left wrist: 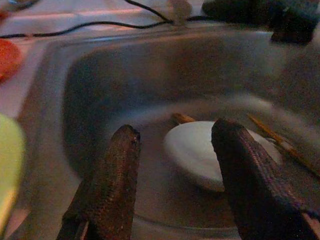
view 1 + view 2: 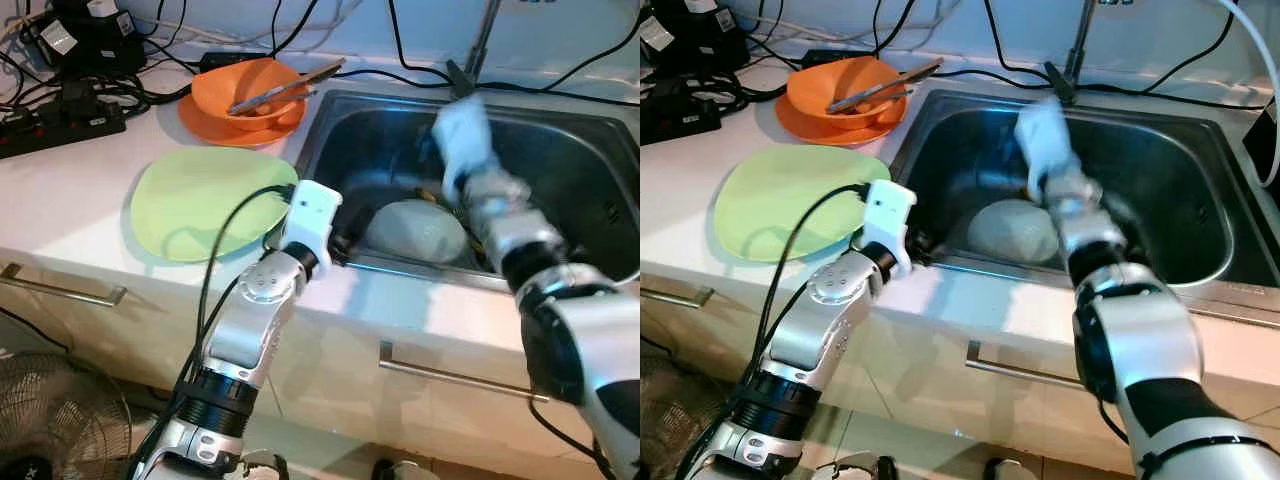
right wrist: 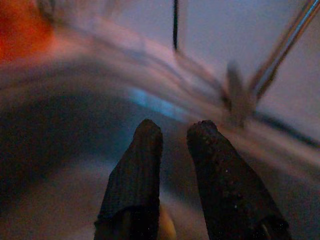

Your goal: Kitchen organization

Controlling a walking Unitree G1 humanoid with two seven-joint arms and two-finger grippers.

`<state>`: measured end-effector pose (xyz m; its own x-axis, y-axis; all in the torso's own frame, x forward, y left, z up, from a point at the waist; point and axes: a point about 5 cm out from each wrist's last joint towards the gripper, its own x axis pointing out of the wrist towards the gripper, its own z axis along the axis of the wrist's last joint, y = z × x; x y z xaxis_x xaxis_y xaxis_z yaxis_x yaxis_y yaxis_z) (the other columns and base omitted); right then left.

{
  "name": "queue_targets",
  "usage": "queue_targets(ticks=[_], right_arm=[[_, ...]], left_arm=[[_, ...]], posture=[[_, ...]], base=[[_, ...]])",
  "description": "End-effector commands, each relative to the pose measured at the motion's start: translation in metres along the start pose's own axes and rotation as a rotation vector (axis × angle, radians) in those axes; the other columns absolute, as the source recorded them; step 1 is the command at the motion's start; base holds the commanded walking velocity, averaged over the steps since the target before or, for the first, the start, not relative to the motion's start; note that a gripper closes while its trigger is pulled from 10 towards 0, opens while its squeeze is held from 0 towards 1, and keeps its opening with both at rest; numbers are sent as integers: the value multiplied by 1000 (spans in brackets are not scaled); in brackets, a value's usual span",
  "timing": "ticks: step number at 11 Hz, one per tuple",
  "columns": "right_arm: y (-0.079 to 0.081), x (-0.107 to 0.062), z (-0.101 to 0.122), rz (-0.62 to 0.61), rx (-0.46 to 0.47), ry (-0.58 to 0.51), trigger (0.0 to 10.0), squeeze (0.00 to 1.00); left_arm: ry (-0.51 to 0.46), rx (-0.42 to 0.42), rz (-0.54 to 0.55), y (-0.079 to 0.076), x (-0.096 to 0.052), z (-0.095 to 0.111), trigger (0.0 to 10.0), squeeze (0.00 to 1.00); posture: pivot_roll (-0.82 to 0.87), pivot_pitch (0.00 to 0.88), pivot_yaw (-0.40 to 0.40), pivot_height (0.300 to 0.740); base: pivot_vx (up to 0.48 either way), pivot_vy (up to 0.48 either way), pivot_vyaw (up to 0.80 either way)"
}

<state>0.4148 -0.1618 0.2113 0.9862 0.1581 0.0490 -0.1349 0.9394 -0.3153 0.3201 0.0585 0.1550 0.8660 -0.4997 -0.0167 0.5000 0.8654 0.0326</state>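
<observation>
A white bowl (image 2: 415, 232) lies upside down in the steel sink (image 2: 570, 170). Wooden chopsticks (image 1: 275, 139) lie on the sink floor behind and beside it. My left gripper (image 1: 175, 132) rests at the sink's front-left rim, open, pointing at the bowl with nothing between its fingers. My right gripper (image 3: 175, 127) is blurred above the sink, aimed at the faucet (image 2: 480, 45) and back wall. Its fingers stand close together with a thin pale tan thing, seemingly a chopstick, low in the gap. A light green plate (image 2: 200, 200) lies on the counter left of the sink.
An orange bowl (image 2: 250, 90) with metal tongs (image 2: 285, 88) sits on an orange plate (image 2: 215, 130) behind the green plate. Power strips and cables (image 2: 60, 110) crowd the counter's back left. A fan (image 2: 60, 420) stands on the floor at the left.
</observation>
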Motion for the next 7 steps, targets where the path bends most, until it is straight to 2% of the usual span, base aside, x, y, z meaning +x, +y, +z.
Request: queue_targets(ticks=[1,3,4,5,6,7], right_arm=[[-6,1,18,-11,66,-118,10000,0],[-10,-9,27,-43,237,-296,10000,0],[-10,-26,22,-75,302,-377,10000,0],[-5,-48,11,-94,339,-416,10000,0],[0,-61,0,-102,350,-419,10000,0],[10,-80,-21,-117,404,-372,10000,0]], left_arm=[[-5,3,54,6,-2,-5,10000,0],[-101,14,123,14,-3,4,10000,0],[-164,10,165,18,-5,10,10000,0],[-254,69,208,22,-8,15,10000,0],[-279,80,223,25,-12,18,10000,0],[-304,99,227,27,-17,23,10000,0]], posture=[[123,77,-2,740],[95,81,-3,740],[72,83,-8,740],[60,84,-11,740],[51,81,-13,740],[48,79,-11,740]], base=[[0,0,0],[0,0,0],[0,0,0],[0,0,0],[0,0,0],[0,0,0]])
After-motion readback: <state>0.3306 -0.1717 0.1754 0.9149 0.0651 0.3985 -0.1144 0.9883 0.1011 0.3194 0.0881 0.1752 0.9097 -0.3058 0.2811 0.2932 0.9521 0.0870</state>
